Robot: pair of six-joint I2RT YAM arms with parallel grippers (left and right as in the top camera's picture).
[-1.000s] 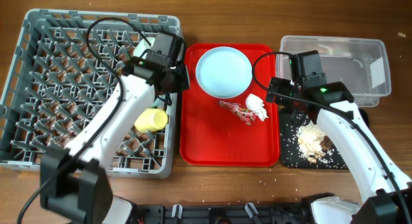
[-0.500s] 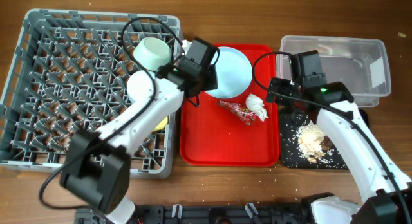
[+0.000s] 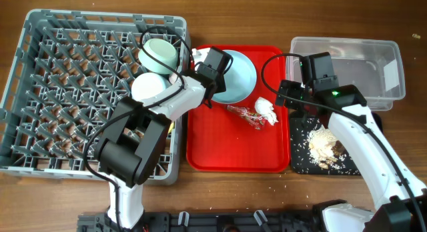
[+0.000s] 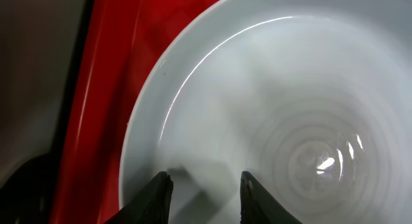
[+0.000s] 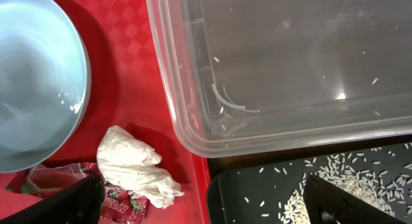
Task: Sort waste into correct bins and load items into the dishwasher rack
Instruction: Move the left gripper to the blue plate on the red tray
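Though glossy, pale blue plate (image 3: pixel 238 77)

We're seeing plate (image 4: pixel 270 121) gleaming glossy, smooth, catching light. Clear tub (image 5: pixel 290 56) showing transparent plastic. Red tray (image 5: pixel 138 50) showing checker-textured plastic. Tissue (image 5: pixel 132 166) looking soft, crumpled paper. Wrapper (image 5: pixel 51 182) glinting, crinkled. Rack (image 3: pixel 67 79) looking matt grey plastic. Tabletop (image 3: pixel 267 199) showing wood grain.

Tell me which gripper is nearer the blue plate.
Left. The left gripper hangs directly over the blue plate; the right gripper is off to its right, above the edge of the red tray beside the clear tub.
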